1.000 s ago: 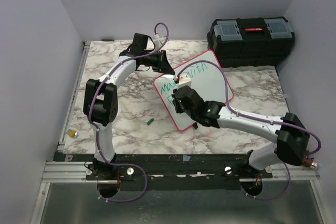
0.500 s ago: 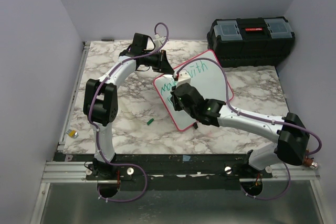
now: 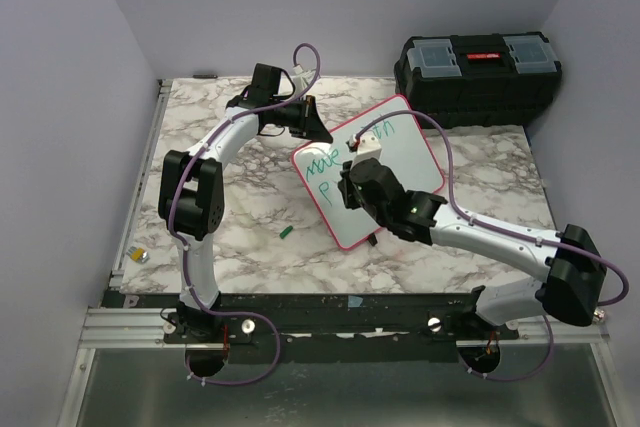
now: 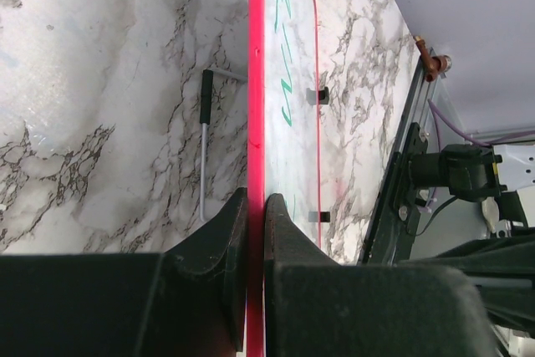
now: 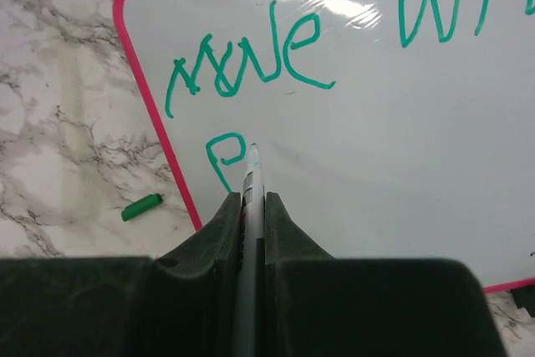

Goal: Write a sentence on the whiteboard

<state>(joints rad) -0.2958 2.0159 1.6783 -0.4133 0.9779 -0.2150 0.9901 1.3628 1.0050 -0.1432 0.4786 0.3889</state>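
**Board clamped, marker at the green letters**

Clamps the pink frame of the board with the left gripper, at the far left edge. Shows, in the left wrist view, both fingers pressed tight on the frame, one on each side, with the board seen edge-on. Holds the board raised at an angle over the middle of the table, near the black toolbox at the far right.

Pinches a marker in the right gripper, fingers closed on the barrel, over the lower left part of the board. Points the tip at the white surface just right of a green "P"; cannot tell if touching or only very close. Reads "MOVE WI" in green on the line above, cut off at the edge of the right wrist view.

Leaves a small green cap on the table, just beside the lower left edge of the board and apart from both grippers.
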